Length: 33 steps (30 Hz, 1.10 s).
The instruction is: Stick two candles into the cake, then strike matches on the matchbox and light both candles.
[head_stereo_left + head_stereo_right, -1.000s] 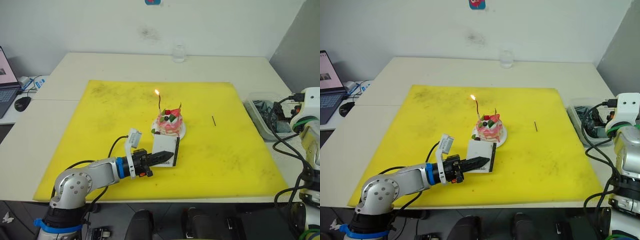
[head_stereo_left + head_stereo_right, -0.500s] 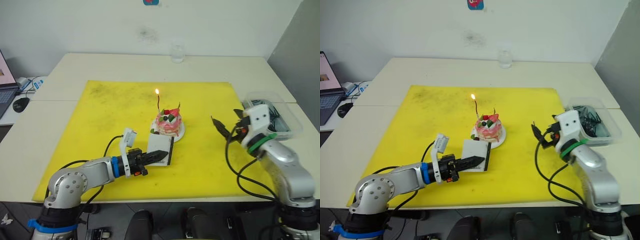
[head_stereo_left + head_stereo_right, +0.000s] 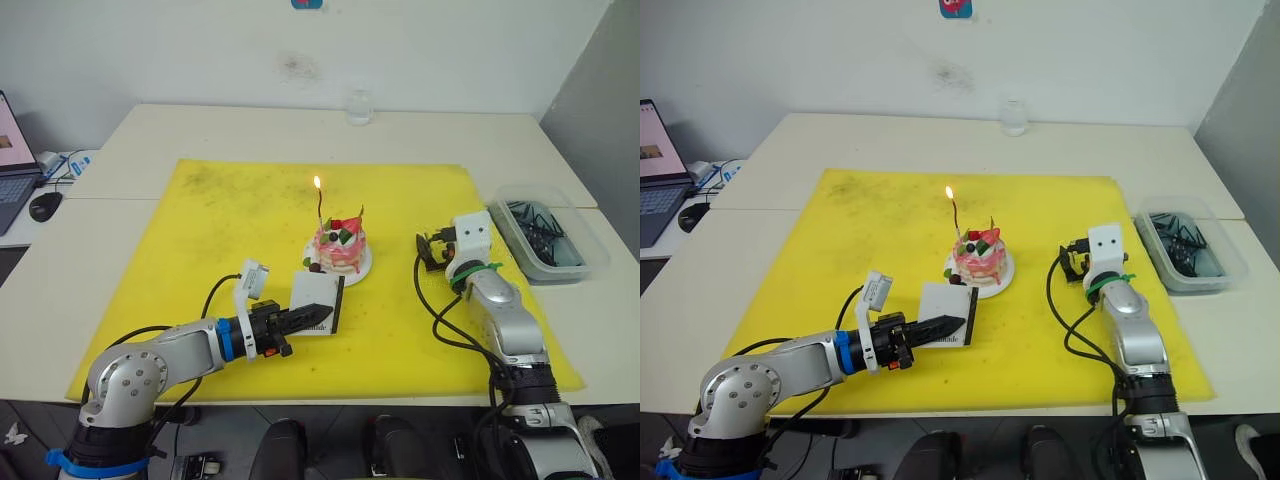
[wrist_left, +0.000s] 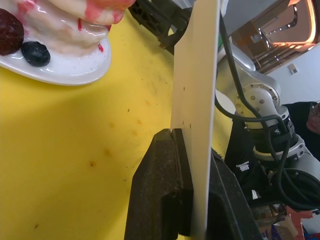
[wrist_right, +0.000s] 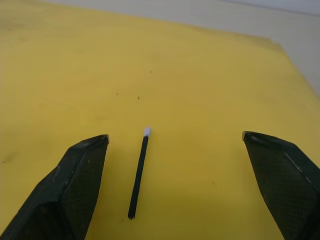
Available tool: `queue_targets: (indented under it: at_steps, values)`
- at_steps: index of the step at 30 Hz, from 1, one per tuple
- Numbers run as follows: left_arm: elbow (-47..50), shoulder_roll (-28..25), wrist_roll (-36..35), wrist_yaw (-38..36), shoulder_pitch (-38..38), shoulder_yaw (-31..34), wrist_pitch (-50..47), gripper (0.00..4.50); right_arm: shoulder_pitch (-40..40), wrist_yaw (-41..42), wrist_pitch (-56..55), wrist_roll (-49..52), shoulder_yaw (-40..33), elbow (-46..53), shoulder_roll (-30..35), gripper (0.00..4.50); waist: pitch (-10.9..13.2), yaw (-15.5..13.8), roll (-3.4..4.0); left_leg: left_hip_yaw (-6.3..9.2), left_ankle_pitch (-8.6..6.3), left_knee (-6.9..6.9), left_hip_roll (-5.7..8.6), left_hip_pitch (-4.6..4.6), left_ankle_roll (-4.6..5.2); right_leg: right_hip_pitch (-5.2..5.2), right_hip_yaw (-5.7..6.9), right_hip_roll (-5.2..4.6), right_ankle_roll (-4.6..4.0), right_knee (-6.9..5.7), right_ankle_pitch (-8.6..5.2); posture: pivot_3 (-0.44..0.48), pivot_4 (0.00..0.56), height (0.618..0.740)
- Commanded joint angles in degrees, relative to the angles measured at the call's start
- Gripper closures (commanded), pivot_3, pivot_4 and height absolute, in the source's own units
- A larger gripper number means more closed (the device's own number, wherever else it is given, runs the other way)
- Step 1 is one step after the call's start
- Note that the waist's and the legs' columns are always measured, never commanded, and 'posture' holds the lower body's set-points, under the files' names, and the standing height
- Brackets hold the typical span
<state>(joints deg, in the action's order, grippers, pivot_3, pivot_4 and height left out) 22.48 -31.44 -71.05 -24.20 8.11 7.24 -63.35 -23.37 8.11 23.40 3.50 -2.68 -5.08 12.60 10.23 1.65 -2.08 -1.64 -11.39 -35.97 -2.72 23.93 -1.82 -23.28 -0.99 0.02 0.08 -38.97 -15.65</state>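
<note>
Left gripper [image 4: 192, 200] is pinching the matchbox [image 3: 318, 303] on edge, right beside the cake [image 3: 339, 246]. Right gripper [image 5: 175, 165] is hanging wide open over a match [image 5: 139, 172] lying on the mat [image 3: 200, 240], and one candle [image 3: 319, 203] is burning.

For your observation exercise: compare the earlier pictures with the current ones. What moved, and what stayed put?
The right tool swung in from the table's right edge and now hovers open over the match on the yellow mat. The left tool stays clamped on the matchbox; the cake is unmoved, with one candle still burning.
</note>
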Motion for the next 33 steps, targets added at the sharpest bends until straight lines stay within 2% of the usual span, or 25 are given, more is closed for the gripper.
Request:
queue_targets:
  at_steps: [1, 3, 12, 14, 21, 27, 30, 33]
  values:
    - [1.18, -0.17, -0.94, 0.05, 0.92, 0.97, 0.52, 4.50, -0.59, -0.95, 1.15, -0.31, -0.16, 1.49, -0.45, 0.18, 0.00, 0.00, 0.00, 0.00, 0.00, 0.00, 0.00, 0.00, 0.00, 0.00, 0.00, 0.00, 0.00, 0.00, 0.00, 0.000, 0.150, 0.740]
    - [0.98, -0.19, -0.81, -0.03, 1.07, 0.90, 0.51, 4.50, -0.72, -1.22, 1.82, -0.55, -0.01, 1.47, -0.60, 0.61, 0.00, 0.01, 0.00, 0.00, 0.00, -0.01, 0.00, 0.00, 0.00, 0.00, 0.00, 0.00, 0.00, 0.00, 0.00, 0.000, 0.150, 0.740]
    - [0.62, 0.13, -0.24, 0.00, 1.30, 0.47, 0.66, 4.50, -1.52, -2.29, 5.32, 0.84, -1.48, 1.43, -2.52, 3.90, -0.01, -0.02, -0.01, 0.01, 0.00, -0.02, 0.01, -0.01, 0.00, 0.03, 0.01, -0.01, 0.01, 0.00, 0.01, 0.000, 0.150, 0.740]
    - [0.90, 0.22, -0.18, 0.02, 0.95, 0.44, 0.75, 4.50, -1.61, -2.33, 5.33, 1.02, -1.58, 1.61, -2.64, 4.49, -0.01, -0.02, -0.01, 0.01, 0.00, -0.02, 0.02, -0.01, 0.00, 0.03, 0.01, -0.02, 0.01, 0.00, 0.01, 0.000, 0.150, 0.740]
    - [1.99, 0.21, -0.71, 0.43, -0.24, 0.89, 0.88, 4.50, -0.38, -1.08, 7.04, 3.67, -1.84, 8.65, -3.25, 4.49, 0.00, 0.00, 0.00, 0.02, 0.00, 0.00, -0.01, 0.00, 0.00, 0.01, 0.02, -0.02, 0.00, 0.00, 0.00, 0.000, 0.150, 0.740]
    - [2.14, -0.33, -1.56, 0.56, -0.55, 1.44, 0.69, 4.50, 2.39, 1.00, 17.53, 8.14, -2.86, 25.56, -0.92, 4.49, 0.00, -0.03, 0.00, 0.02, 0.00, 0.03, -0.03, 0.02, 0.00, -0.02, 0.03, -0.03, 0.01, 0.02, 0.00, 0.000, 0.150, 0.740]
    - [1.76, -0.50, -2.15, 0.57, 0.02, 1.33, 0.35, 4.50, 4.54, 3.34, 24.99, 12.05, -3.84, 33.66, 1.54, 4.49, 0.00, -0.13, 0.00, 0.02, 0.00, 0.02, -0.02, 0.03, 0.00, -0.02, 0.05, -0.06, 0.01, 0.02, 0.00, 0.000, 0.150, 0.740]
    - [1.44, -1.08, -3.89, 0.09, 0.71, 1.17, -0.72, 4.50, 10.69, 9.24, 29.53, 15.88, -2.53, 42.55, 7.85, 4.49, 0.00, -0.24, 0.00, 0.02, 0.00, 0.03, -0.01, 0.03, 0.00, -0.01, 0.05, -0.08, 0.00, 0.05, -0.01, 0.000, 0.150, 0.740]
